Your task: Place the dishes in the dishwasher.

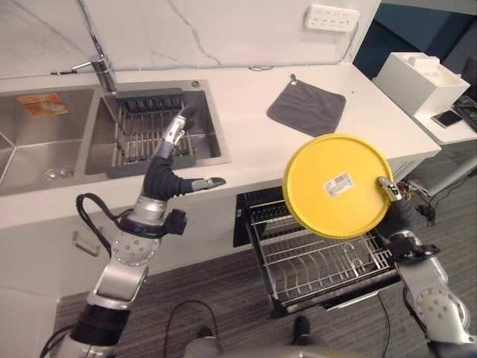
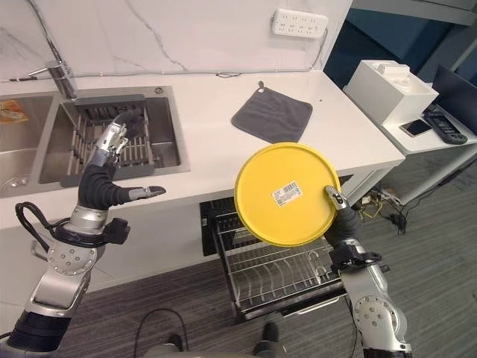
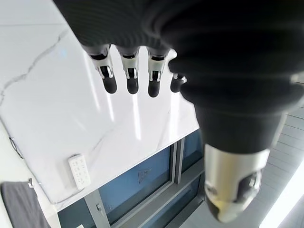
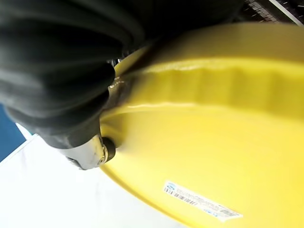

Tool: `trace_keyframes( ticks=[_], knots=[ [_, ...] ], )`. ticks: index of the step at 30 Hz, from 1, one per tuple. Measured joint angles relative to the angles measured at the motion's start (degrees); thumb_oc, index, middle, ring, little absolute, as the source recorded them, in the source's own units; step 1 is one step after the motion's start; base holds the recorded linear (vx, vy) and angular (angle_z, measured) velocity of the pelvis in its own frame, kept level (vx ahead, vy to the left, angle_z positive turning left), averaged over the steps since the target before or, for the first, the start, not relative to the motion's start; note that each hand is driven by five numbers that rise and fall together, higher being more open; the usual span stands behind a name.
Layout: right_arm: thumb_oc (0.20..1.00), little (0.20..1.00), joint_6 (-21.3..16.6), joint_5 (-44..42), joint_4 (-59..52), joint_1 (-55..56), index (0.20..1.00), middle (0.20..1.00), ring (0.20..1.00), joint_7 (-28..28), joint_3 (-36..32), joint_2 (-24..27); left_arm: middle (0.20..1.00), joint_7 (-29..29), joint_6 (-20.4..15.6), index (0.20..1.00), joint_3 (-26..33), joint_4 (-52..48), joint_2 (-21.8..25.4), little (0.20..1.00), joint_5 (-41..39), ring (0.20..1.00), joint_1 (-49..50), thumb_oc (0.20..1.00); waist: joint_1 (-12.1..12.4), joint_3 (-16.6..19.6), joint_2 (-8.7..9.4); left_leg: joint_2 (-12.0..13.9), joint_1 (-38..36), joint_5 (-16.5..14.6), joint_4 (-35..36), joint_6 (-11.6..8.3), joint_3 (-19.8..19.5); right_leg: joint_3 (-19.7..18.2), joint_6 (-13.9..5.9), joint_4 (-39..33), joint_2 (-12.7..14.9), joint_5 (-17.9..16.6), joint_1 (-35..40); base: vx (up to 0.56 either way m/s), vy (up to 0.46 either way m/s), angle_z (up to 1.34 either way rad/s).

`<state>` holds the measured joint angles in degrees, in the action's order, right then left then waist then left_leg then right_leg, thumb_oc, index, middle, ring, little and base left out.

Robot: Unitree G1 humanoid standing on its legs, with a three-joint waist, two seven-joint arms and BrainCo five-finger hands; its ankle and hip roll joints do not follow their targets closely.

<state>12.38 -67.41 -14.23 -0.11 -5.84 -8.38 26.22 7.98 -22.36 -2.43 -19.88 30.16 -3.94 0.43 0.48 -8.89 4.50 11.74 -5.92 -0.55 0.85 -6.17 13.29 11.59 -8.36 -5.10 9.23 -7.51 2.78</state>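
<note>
A: Where is the round yellow plastic plate (image 1: 337,186)?

B: In the right half of the head views, held up on edge with its underside and a white barcode sticker (image 1: 337,184) facing the camera. It hangs above the pulled-out wire dishwasher rack (image 1: 320,261), lower centre-right, and covers the rack's upper right part.

A: And the right hand (image 1: 387,188)?

B: Mostly hidden. In the head views just its thumb shows, pressed on the plate's right rim; the fingers are behind the plate. The right wrist view shows the thumb clamped on the yellow rim with the dark cover above it, so the hand is pinching the plate.

A: The left hand (image 1: 173,156)?

B: Raised at centre-left, in front of the steel sink (image 1: 209,112), holding nothing. Its fingers are straight and spread, thumb out to the side. The left wrist view shows the 4 dark fingertips (image 3: 131,84) in a row against a white marble wall, apart from everything.

A: Anything else?

B: A dark grey square cloth (image 1: 306,107) lies flat on the white table (image 1: 246,142), upper centre-right. A black-framed drying rack (image 1: 149,134) sits inside the sink. The dishwasher rack's lower edge is clear of the robot's own body, but I can't make out what lies in the dishwasher behind the rack.
</note>
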Motion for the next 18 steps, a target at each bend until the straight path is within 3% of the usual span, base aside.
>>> trace_keyframes(
  ticks=[2,3,4,6,8,10,12,13,15,17,18],
  knots=[
    [0.200,0.200,-0.3,2.0,-0.1,-2.1,0.200,0.200,0.200,0.1,-0.5,2.3,1.000,-0.4,1.6,1.000,0.1,-0.1,-4.1,1.000,-7.7,1.000,1.2,1.000,0.1,0.2,-3.03,4.4,0.6,3.6,-0.4,-1.38,0.4,0.7,3.26,0.0,-4.4,1.4,0.0,-0.07,-0.154,-0.10],
    [0.200,0.200,-0.4,4.2,0.0,-1.8,0.200,0.200,0.200,0.2,-1.6,1.7,1.000,-1.0,1.9,1.000,0.1,0.5,-8.8,1.000,-10.5,1.000,1.3,1.000,-0.2,0.4,-3.57,5.2,1.8,5.3,-1.2,-1.97,1.2,1.9,4.23,0.0,-4.9,1.8,0.1,-0.08,-0.054,0.54],
    [0.200,0.200,-0.4,6.1,-0.5,-1.1,0.200,0.200,0.200,0.8,-1.5,2.9,1.000,-1.7,2.0,1.000,-1.1,1.3,-11.8,1.000,-11.2,1.000,1.3,1.000,-1.1,0.4,-3.95,5.3,3.1,7.5,0.4,-1.27,3.8,4.8,4.94,0.0,-4.7,2.2,0.0,-0.09,0.013,0.99],
    [0.200,0.200,-0.3,8.1,-0.3,-1.1,0.200,0.200,0.200,1.3,-1.3,5.5,1.000,-2.6,1.8,1.000,-2.3,1.4,-9.9,1.000,-11.3,1.000,1.3,1.000,-1.6,0.6,-5.22,5.4,3.7,7.4,2.4,-1.16,8.6,7.7,5.64,0.0,-4.9,2.7,-0.5,-0.04,0.062,0.93],
    [0.200,0.200,-0.3,10.9,0.5,-1.1,0.200,0.200,0.200,1.1,-1.7,5.5,1.000,-1.8,0.6,1.000,-1.1,1.7,-8.6,1.000,-13.3,1.000,1.3,1.000,-1.4,1.0,-6.05,4.9,2.7,8.1,3.8,-2.25,7.5,8.0,4.91,0.0,-4.4,3.2,-1.3,0.02,0.114,0.30],
    [0.200,0.200,-0.2,17.0,0.5,-0.9,0.200,0.200,0.200,-0.7,-1.7,6.1,1.000,0.4,-0.2,1.000,1.7,2.2,-6.4,1.000,-13.4,1.000,2.4,1.000,-1.6,1.0,-5.36,2.4,2.5,7.4,4.0,-2.38,6.1,7.8,3.21,0.0,-2.0,2.2,-1.1,0.03,0.132,0.06],
    [0.200,0.200,-0.5,24.9,-1.3,1.5,0.200,0.200,0.200,-1.5,-2.0,6.2,1.000,2.5,-0.4,1.000,6.3,2.2,-7.5,1.000,-14.8,1.000,4.9,1.000,-1.0,1.0,-5.46,0.9,1.9,3.9,4.4,-3.29,4.3,8.4,2.16,0.0,-0.4,1.6,0.0,0.01,0.095,0.15],
    [0.200,0.200,-1.5,28.9,-1.7,3.9,0.200,0.200,0.200,-2.3,-2.0,5.9,1.000,5.6,-0.1,1.000,7.3,2.4,-8.4,1.000,-19.0,1.000,7.7,1.000,0.0,1.2,-4.80,0.4,1.9,3.8,4.2,-3.21,4.1,8.6,1.57,0.0,0.2,1.5,0.1,0.01,0.054,0.23],
    [0.200,0.200,-3.5,35.7,-1.3,7.2,0.200,0.200,0.200,-2.9,-2.1,4.1,1.000,11.8,2.2,1.000,13.2,9.1,-15.5,1.000,-31.3,1.000,11.9,1.000,0.8,1.6,-3.89,-0.4,2.0,3.5,4.1,-2.74,2.8,10.0,0.96,0.0,1.0,1.9,1.1,0.02,0.001,0.30],
    [0.200,0.200,-4.7,40.0,-1.2,7.3,0.200,0.200,0.200,-2.1,-2.1,3.5,1.000,15.5,5.6,1.000,16.6,18.7,-19.3,1.000,-36.5,1.000,14.4,1.000,2.1,1.8,-3.03,-0.5,2.6,3.4,4.1,-2.56,2.0,11.0,0.72,0.0,1.1,2.1,1.2,0.00,-0.028,0.32],
    [0.200,0.200,-6.4,44.5,-3.6,8.6,0.200,0.200,0.200,-0.9,-3.5,4.4,1.000,17.0,7.8,1.000,15.8,17.5,-20.7,1.000,-36.5,1.000,19.0,1.000,2.6,1.8,-1.59,-0.5,3.2,3.6,4.0,-2.70,0.9,12.1,0.63,0.0,1.0,2.2,1.1,-0.04,-0.021,0.45]
  ],
)
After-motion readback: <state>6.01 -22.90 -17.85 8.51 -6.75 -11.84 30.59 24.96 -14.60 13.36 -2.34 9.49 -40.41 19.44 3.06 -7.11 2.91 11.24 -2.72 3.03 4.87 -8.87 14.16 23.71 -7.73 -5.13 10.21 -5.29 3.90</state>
